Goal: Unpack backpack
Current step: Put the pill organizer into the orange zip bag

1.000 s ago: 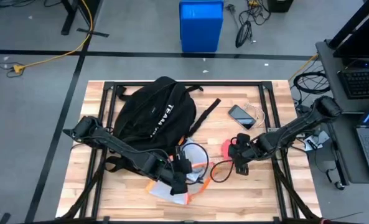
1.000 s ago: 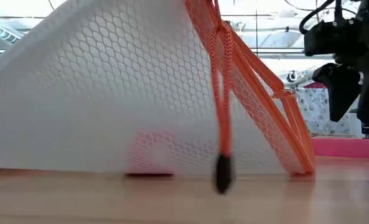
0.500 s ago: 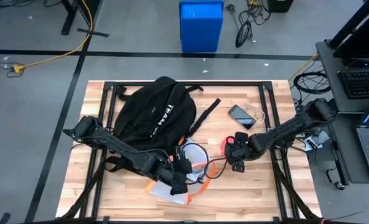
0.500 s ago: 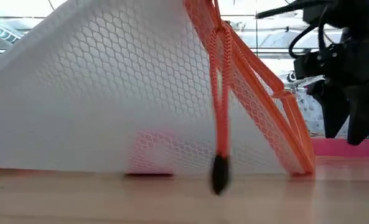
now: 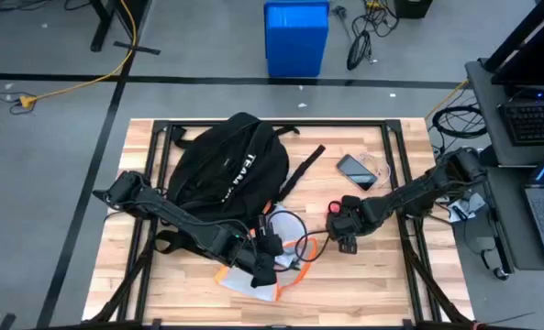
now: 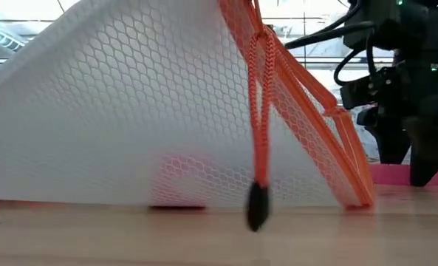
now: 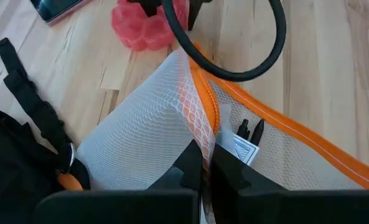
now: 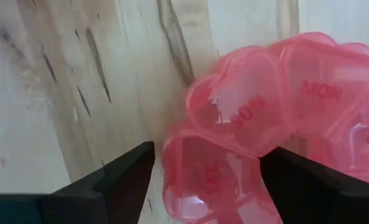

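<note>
Right pincer [image 8: 206,180] astride pink pill case [image 8: 265,118], seemingly untouched.

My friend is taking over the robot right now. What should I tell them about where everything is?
Left gripper: shut on the white mesh pouch with orange zipper, near the table's front.
Right gripper: open, fingers either side of the pink pill organizer, not closed on it yet.
Backpack: lying at the table's back left.
Already out on the table: pouch, pill organizer, a phone, a pale cable loop.
Left to do: finish the pill organizer move; whether anything remains inside the backpack cannot be seen.
</note>
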Controlling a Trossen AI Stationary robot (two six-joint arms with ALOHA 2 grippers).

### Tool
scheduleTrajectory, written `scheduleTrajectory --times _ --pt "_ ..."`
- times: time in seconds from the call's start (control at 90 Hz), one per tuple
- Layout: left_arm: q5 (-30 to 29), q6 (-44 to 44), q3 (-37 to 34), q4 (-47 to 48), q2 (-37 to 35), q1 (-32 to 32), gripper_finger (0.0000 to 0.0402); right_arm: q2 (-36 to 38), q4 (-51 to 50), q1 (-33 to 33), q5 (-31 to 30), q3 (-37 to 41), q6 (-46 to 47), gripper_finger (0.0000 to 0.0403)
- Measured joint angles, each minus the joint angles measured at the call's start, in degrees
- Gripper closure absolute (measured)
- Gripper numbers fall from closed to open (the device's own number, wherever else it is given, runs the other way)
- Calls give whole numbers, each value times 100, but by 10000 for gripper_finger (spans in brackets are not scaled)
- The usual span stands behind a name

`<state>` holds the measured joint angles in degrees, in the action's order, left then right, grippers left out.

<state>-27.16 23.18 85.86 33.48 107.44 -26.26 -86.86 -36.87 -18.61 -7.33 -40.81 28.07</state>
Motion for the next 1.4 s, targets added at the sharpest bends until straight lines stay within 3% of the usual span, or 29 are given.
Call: scheduleTrajectory --times 0.1,0.322,0.678,0.878,1.133,1.4 --pt "0 0 0 4 0 0 402 -75 -18 28 90 -1 104 145" --pt "0 0 0 4 0 0 402 -56 -41 24 191 5 141 226" --pt "0 0 0 2 0 -1 402 -80 -282 -25 506 -240 -24 208" --pt "0 2 0 4 0 -2 402 -78 -488 -315 1045 -648 -51 223" --pt "0 5 0 8 0 0 402 -73 -830 -820 1333 -1196 -10 209" --pt "-2 -9 0 11 0 9 402 -62 -119 -1273 1376 -1916 114 217"
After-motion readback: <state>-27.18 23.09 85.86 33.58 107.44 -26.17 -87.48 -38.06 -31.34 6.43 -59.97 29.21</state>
